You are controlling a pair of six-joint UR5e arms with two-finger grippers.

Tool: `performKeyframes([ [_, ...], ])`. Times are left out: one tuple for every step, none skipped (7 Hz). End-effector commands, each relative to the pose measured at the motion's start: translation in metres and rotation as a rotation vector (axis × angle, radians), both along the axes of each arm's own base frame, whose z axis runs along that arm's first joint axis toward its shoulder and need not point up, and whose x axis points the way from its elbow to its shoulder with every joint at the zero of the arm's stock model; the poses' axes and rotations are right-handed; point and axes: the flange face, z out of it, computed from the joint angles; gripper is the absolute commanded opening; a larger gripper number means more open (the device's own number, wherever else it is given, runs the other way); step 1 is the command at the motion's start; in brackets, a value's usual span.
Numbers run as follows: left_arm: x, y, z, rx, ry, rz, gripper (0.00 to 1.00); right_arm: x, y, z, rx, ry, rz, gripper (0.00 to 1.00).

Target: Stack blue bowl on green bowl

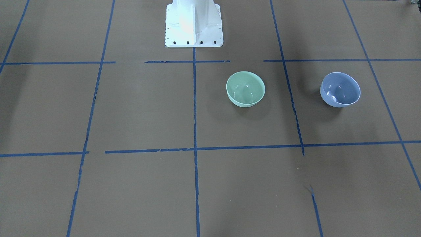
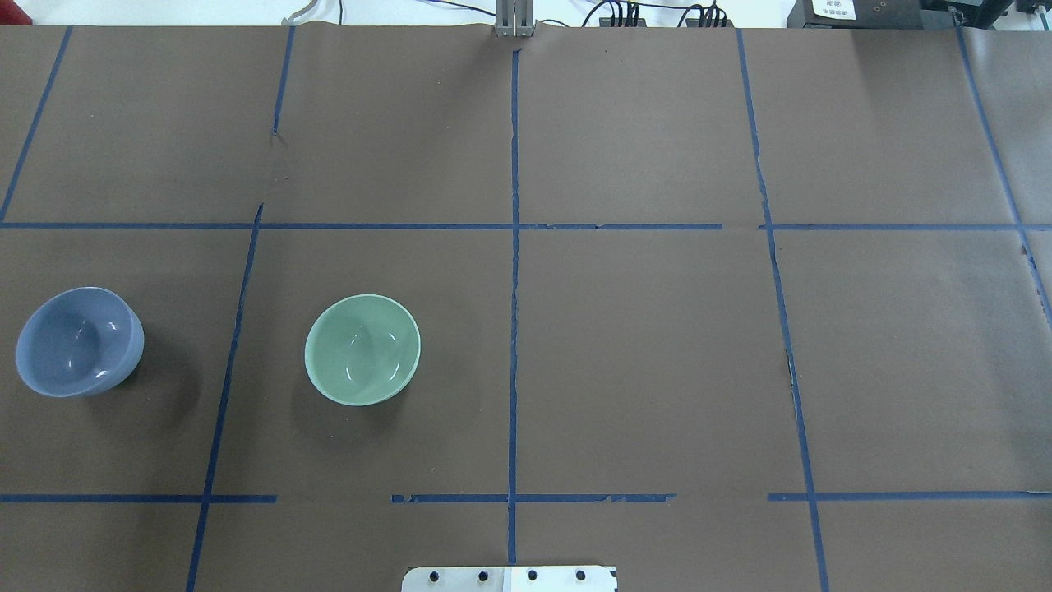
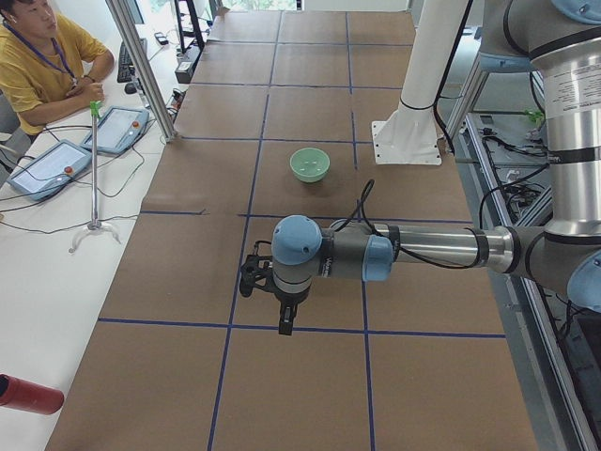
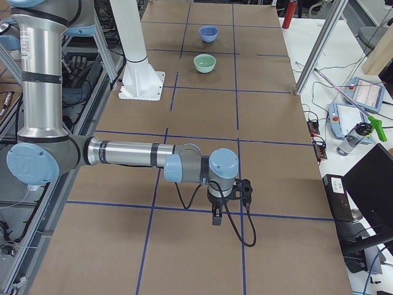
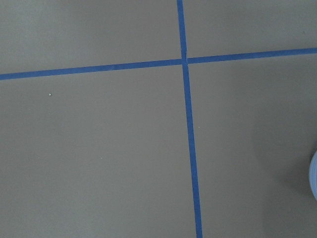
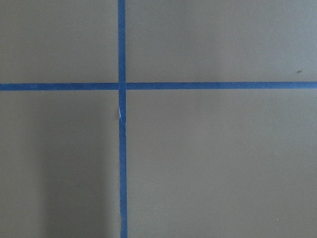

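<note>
No text you can read in any view.
- White label [image 2: 832,8] on black box [image 2: 888,15], beyond far right corner of tabletop: print too blurred to read.
- Sticker [image 3: 571,89] on upright segment of left arm [image 3: 441,246]: lines of small print, illegible.
- Pendant screen [image 4: 367,93], off operator-side edge of tabletop: coloured blocks only, characters too small.

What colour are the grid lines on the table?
The grid lines are dark blue, best seen in the overhead view.
</note>
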Motion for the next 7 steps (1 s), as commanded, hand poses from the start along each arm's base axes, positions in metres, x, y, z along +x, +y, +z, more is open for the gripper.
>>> performKeyframes([
  [0.054, -0.021, -0.011, 0.023, 0.023, 0.122, 1.0, 0.0, 0.0, 0.0, -0.001, 0.0, 0.0, 1.0],
  [0.098, -0.033, -0.024, -0.038, 0.02, 0.133, 1.0, 0.0, 0.0, 0.0, 0.001, 0.0, 0.0, 1.0],
  [0.151, -0.047, -0.044, -0.119, 0.03, 0.11, 1.0, 0.0, 0.0, 0.0, -0.001, -0.001, 0.0, 1.0],
  [0.187, -0.045, -0.051, -0.093, 0.014, 0.066, 1.0, 0.0, 0.0, 0.0, 0.001, 0.0, 0.0, 1.0],
  [0.206, -0.041, -0.045, -0.094, 0.021, -0.014, 1.0, 0.0, 0.0, 0.0, 0.001, 0.0, 0.0, 1.0],
  [0.231, -0.035, -0.038, -0.113, 0.023, -0.065, 1.0, 0.0, 0.0, 0.0, 0.001, 0.0, 0.0, 1.0],
  [0.243, -0.017, -0.027, -0.091, 0.008, -0.094, 1.0, 0.0, 0.0, 0.0, 0.001, -0.001, 0.0, 1.0],
])
